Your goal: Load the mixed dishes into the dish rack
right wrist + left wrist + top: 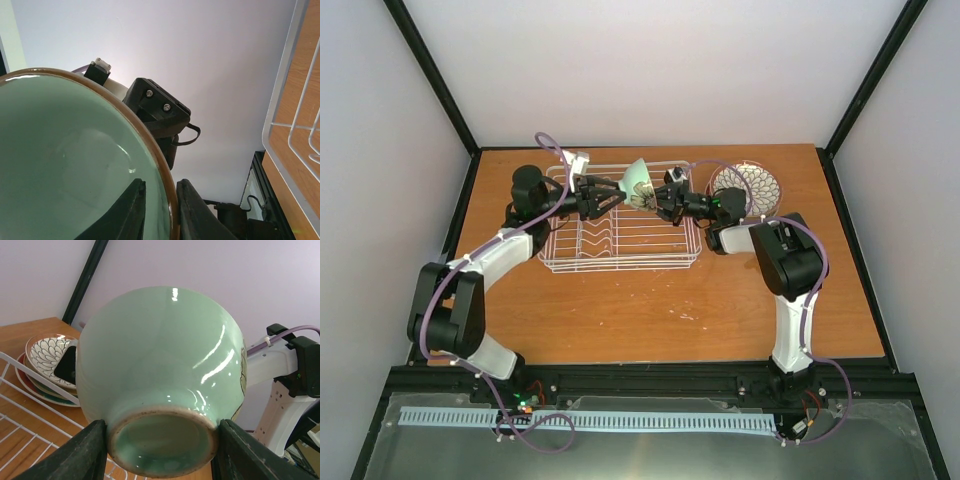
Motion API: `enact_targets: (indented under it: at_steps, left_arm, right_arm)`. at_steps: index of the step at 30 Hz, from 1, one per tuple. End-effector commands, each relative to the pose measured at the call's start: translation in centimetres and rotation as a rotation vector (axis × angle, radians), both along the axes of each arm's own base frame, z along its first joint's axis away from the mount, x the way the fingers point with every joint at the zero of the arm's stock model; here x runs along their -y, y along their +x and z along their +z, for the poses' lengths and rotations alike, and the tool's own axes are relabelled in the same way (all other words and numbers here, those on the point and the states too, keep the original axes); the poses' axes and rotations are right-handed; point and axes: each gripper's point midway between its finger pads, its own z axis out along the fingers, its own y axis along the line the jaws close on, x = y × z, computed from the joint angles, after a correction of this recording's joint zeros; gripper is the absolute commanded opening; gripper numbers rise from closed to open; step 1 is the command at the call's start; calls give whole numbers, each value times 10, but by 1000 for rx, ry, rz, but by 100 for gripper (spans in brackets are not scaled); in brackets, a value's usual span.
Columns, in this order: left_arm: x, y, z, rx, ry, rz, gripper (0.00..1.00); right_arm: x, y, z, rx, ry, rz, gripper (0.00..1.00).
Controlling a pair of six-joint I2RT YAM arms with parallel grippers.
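The pale-green cup (638, 185) hangs on its side above the back of the white wire dish rack (620, 264), between my two grippers. My left gripper (615, 196) is shut on the cup's foot ring; in the left wrist view its fingers (85, 452) press both sides of the cup's (160, 365) unglazed base. My right gripper (657, 201) straddles the cup's brown rim (150, 145), one finger (125, 210) inside and one outside. Its jaws are open, with a gap showing at the inner finger. A stack of plates (757, 186) with the petal-patterned plate on top lies right of the rack.
The plate stack (47, 354) sits just beyond the rack's wire edge (40, 386). The rack's corner (280, 117) shows at the right of the right wrist view. The enclosure walls and black frame posts stand close behind the rack.
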Motion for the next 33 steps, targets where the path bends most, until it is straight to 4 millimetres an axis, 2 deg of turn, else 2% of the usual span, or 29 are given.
enact_targets:
  at_steps: [1,10,15,22,27,33]
  left_arm:
    - [-1,-1,27,95,29,24,1]
    - [-4,9,30,107,89,86,0]
    - [-5,15,29,93,119,108,1]
    - [-2,23,19,58,164,115,1]
    - [12,31,6,24,198,99,1]
    - [29,48,-17,-16,288,98,1]
  right_arm:
    - [11,-7,21,198,68,-24,18]
    - [33,3,11,198,48,-84,28]
    - [43,10,3,196,36,-110,29]
    - [50,20,-5,192,30,-139,30]
    - [56,24,-7,204,23,-153,30]
    - [105,40,-6,253,-24,-272,30]
